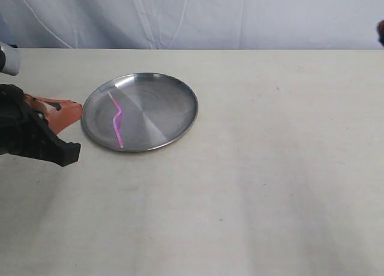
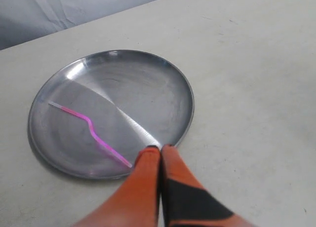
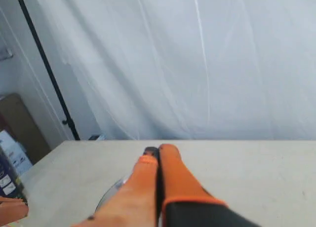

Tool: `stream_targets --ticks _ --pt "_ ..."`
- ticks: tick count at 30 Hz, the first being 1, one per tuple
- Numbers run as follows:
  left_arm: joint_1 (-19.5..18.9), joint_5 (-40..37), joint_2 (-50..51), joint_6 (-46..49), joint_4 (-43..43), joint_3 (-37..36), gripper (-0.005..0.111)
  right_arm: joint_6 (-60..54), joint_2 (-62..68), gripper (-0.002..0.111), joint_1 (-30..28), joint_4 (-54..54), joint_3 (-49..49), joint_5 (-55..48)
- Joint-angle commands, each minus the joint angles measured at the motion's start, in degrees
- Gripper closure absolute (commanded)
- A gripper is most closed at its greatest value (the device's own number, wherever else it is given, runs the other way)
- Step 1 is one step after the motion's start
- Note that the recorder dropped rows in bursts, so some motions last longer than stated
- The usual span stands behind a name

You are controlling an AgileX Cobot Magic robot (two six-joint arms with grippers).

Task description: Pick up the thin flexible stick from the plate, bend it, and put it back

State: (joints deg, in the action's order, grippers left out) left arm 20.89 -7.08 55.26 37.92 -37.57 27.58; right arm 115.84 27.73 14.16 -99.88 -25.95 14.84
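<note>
Clearly we see the kinked stick (image 1: 119, 112) lying in the plate (image 1: 168, 108), toward the tabletop's (image 1: 270, 168) far left corner; the left end effector (image 2: 160, 149) and the right end effector (image 3: 159, 151) are clenched, empty.

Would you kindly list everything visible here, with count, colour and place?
plate: one, silver-grey, on the table
thin flexible stick: one, bright pink, kinked, lying in the plate
table: one, pale beige, under the plate
backdrop cloth: one, white, behind the table
pole: one, black, in front of the cloth
left gripper: one, orange-black, shut, beside the plate's rim
right gripper: one, orange-black, shut, facing the cloth
</note>
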Motion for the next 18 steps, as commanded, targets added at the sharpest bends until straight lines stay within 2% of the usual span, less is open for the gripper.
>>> stream_targets --ticks 1,12,18 --pt "0.4 0.2 -0.5 0.0 0.2 -0.2 0.107 -0.5 -9.3 0.109 -2.1 -0.1 2.3 2.5" --pt "0.4 0.2 -0.5 0.0 0.2 -0.2 0.107 -0.5 -15.1 0.109 -2.1 -0.1 9.6 -2.4" --pt "0.4 0.2 -0.5 0.0 0.2 -0.2 0.107 -0.5 -17.6 0.109 -4.4 -0.1 11.5 -12.3"
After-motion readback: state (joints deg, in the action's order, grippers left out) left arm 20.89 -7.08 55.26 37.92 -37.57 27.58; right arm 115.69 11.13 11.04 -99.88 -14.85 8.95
